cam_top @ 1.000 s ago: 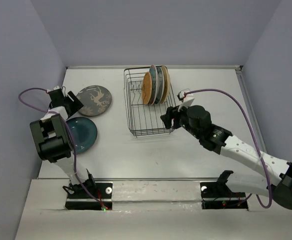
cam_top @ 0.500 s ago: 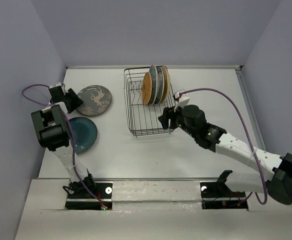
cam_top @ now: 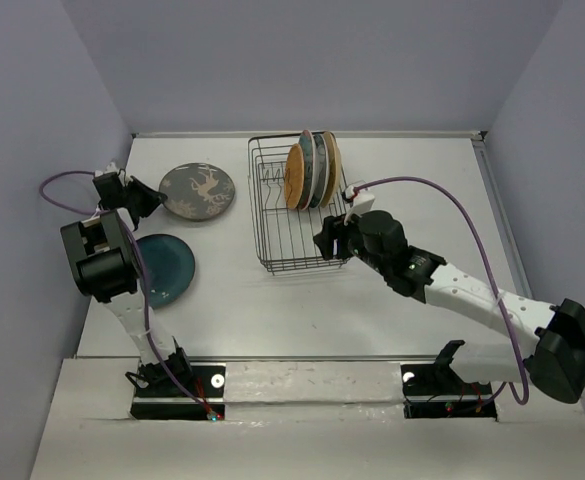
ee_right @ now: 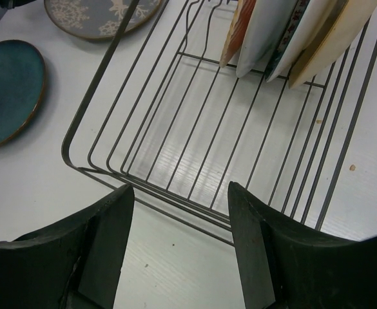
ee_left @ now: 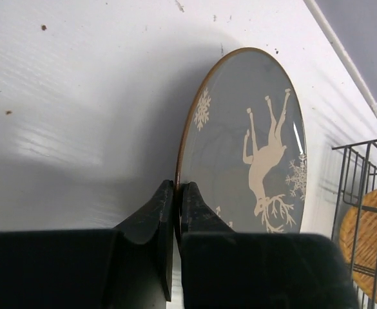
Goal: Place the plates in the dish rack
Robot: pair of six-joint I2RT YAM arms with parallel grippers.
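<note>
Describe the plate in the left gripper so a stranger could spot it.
Find the black wire dish rack and look left of it, where two round plates sit. It is the farther, a grey plate with a cream reindeer and snowflakes; the nearer is a dark teal plate.

On the bench [cam_top: 412, 180], the dish rack [cam_top: 290, 222] sits by the far edge's middle, four plates [cam_top: 312, 170] standing in its far end. A fifth plate [cam_top: 198, 190] is left of it, a sixth plate [cam_top: 167, 268] before that.
</note>
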